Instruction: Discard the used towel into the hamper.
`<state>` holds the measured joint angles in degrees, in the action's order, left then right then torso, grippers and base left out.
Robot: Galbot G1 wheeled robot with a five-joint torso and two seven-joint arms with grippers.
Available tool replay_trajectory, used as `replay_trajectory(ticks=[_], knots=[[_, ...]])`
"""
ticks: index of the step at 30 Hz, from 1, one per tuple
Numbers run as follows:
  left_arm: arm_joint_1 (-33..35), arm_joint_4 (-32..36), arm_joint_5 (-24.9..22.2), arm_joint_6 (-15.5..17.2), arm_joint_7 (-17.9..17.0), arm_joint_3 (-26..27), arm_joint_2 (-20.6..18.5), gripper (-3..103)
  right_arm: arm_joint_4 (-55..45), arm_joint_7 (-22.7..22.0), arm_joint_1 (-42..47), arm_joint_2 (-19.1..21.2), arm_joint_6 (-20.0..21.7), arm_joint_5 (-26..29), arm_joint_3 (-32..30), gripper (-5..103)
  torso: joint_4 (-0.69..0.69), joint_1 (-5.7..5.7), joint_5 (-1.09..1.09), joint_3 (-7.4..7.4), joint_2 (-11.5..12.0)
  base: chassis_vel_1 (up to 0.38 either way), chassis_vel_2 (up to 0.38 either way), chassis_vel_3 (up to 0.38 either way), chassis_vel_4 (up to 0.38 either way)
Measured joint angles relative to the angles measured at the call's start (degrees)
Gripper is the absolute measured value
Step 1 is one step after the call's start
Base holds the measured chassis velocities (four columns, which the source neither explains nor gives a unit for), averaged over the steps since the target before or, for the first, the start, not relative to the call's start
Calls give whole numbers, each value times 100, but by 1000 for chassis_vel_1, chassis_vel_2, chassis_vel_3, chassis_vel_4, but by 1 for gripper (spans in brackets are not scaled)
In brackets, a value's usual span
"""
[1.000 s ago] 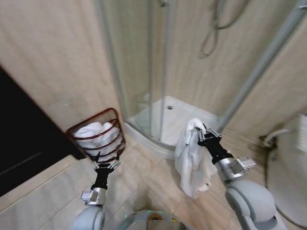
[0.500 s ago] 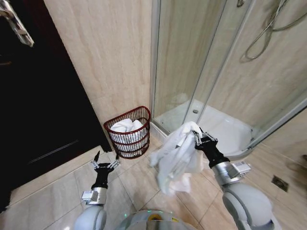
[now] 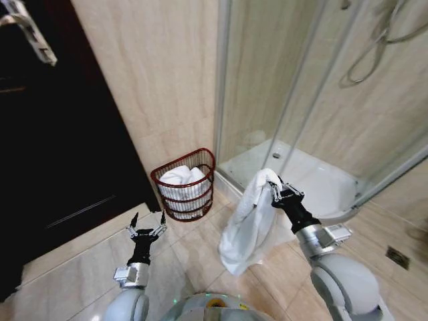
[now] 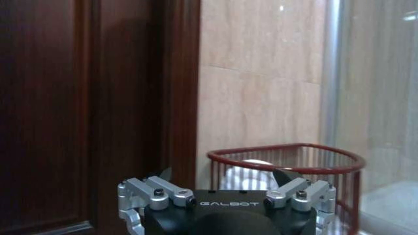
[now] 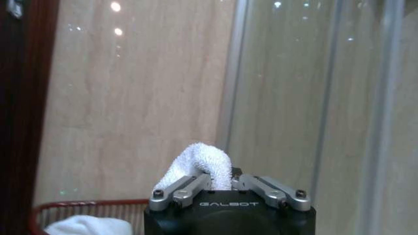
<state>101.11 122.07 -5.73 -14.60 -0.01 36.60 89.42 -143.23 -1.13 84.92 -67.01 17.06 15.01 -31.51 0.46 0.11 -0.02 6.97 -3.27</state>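
Observation:
A white towel hangs from my right gripper, which is shut on its top fold at mid-height, right of centre. The pinched fold bulges above the gripper's knuckles in the right wrist view. The hamper, a small round reddish-brown wire basket, stands on the floor against the beige wall with white towels inside; it sits ahead and to the left of the hanging towel. Its rim shows past my left gripper, which is open, low at the left, short of the basket.
A dark wooden door fills the left side. A glass shower enclosure with a white tray stands at the right. Beige tiled floor lies open in front of the hamper.
The towel has swung back from a flared-out spread to hanging straight below my right gripper. The whole picture has shifted slightly; the hamper appears a little farther right.

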Motion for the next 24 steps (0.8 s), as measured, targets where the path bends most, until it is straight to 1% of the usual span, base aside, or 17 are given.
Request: replay_trajectory(ticks=[5, 7, 18, 24], knots=[[-14, -9, 56, -19, -4, -6, 22, 100, 0, -6, -16, 4, -83, 125, -23, 6, 1, 0, 1, 0, 0, 78, 82, -19, -15], [6, 6, 58, 21, 19, -15, 22, 100, 0, -18, -29, 7, -85, 176, -33, 6, 0, 0, 4, 0, 0, 0, 0, 0, 0], [64, -4, 84, 59, 79, 2, 26, 100, 0, 72, -26, 9, -85, 190, -41, 6, -1, 0, 2, 0, 0, 1, -1, 2, 5], [57, -23, 91, 53, 84, 10, 29, 100, 0, 92, -38, 21, -84, 226, -42, 6, -1, 0, 2, 0, 0, 57, 54, 59, 48]])
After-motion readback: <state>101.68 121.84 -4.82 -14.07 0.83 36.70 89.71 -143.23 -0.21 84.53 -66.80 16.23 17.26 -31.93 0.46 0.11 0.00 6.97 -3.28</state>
